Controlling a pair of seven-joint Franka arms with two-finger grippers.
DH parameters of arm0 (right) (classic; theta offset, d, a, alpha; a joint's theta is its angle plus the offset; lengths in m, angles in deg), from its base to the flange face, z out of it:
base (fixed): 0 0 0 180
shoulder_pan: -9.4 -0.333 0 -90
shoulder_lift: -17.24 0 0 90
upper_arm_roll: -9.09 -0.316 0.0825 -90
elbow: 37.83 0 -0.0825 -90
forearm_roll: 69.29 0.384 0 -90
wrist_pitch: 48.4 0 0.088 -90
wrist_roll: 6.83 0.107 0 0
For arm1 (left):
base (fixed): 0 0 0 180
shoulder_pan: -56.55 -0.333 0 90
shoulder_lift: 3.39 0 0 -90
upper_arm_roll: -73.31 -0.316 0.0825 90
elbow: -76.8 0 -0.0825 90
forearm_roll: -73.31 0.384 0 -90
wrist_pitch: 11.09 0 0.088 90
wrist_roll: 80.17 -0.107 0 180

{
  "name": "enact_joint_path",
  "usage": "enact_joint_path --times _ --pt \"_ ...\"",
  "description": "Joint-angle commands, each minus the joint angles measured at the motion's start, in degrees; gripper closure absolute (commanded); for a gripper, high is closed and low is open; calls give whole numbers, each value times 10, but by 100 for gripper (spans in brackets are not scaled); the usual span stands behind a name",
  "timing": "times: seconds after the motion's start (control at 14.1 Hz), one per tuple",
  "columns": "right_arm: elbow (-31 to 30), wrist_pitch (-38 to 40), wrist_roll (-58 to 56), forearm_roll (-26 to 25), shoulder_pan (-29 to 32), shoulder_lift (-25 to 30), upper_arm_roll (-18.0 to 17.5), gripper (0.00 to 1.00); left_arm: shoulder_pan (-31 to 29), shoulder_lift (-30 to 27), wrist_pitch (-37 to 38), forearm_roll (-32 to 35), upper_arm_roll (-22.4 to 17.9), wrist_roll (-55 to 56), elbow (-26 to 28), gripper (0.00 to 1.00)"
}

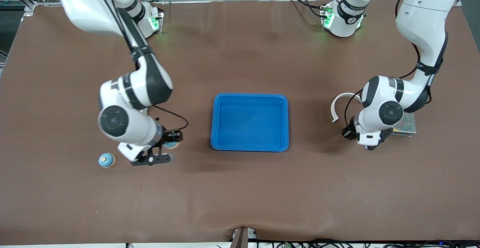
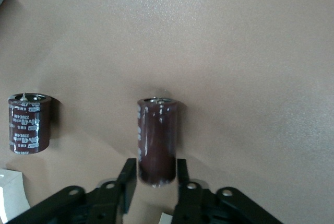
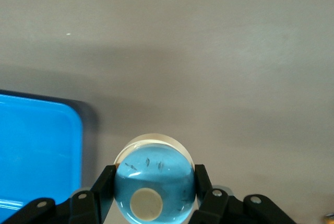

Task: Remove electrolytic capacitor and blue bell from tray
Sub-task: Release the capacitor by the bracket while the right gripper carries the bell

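A dark brown capacitor (image 2: 156, 140) lies on its side on the brown table, one end between the fingers of my left gripper (image 2: 154, 169). A thin gap shows on each side, so the fingers are slightly open and not pressing it. In the front view that gripper (image 1: 347, 132) is low over the table toward the left arm's end. My right gripper (image 3: 155, 174) is shut on a blue bell (image 3: 154, 185) with a cream button. It hangs (image 1: 170, 144) over the table beside the blue tray (image 1: 249, 97), which is empty.
A second bell (image 1: 107, 160) sits on the table toward the right arm's end. A shorter capacitor (image 2: 28, 125) lies on its side beside the first. A white curved band (image 1: 340, 105) and a mesh-topped board (image 1: 407, 125) lie by the left arm.
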Motion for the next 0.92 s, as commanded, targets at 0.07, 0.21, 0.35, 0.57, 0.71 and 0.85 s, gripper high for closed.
enact_joint_path --times 0.07,0.21,0.35,0.57,0.71,0.85 --pt "2 9 -117 0 48 1 -6 51 -1 -39 -2 10 4 10 12 0" --pt "2 6 -189 -4 72 -2 -6 51 -1 -57 1 10 5 5 -4 0" --pt "0 4 -253 -6 93 -8 -6 51 0 -65 50 10 6 -14 -44 0" --pt "-3 -11 -344 -6 118 -30 -6 51 1 -66 140 10 8 -78 -132 0" --pt "-6 -36 -387 -7 128 -41 -6 51 1 -74 181 7 8 -123 -173 0" --pt "-10 -59 -444 -7 133 -58 -6 51 0 -95 206 7 8 -152 -193 0"
